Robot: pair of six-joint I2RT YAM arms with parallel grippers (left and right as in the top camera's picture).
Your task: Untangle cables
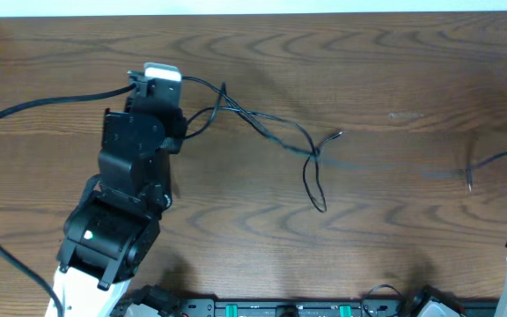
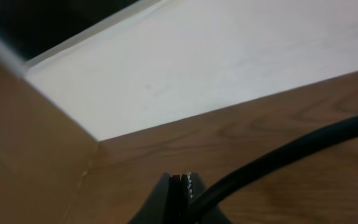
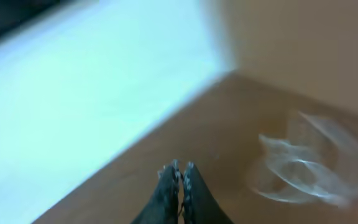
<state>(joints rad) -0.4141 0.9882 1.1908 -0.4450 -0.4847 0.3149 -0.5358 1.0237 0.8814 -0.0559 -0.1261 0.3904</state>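
Black cables: the black cables lie on the middle of the table. They run from just beside my left gripper rightward to a knot. One loop drops toward the near edge, and a small plug end pokes out just right of the knot.
Right cord: a thin black cord on the right joins the knot by a blurred stretch, leading toward the right edge.
White cable: a white cable shows as a blurred pale coil on the wood, right of my right gripper. The overhead view gives only a sliver of it at the right edge.
Left jaws: clenched, tips pressed together. A dark cord runs off to the right from beside the fingers; I cannot tell whether it is pinched.
Right jaws: clenched, toothed tips meeting.
Only overhead: the knot, the loop, and my left arm reaching toward the far edge, its thick cable trailing left.
Only left wrist: the far-left corner up close, where the wood meets a white wall.
Only right wrist: the white coil up close, though blurred.
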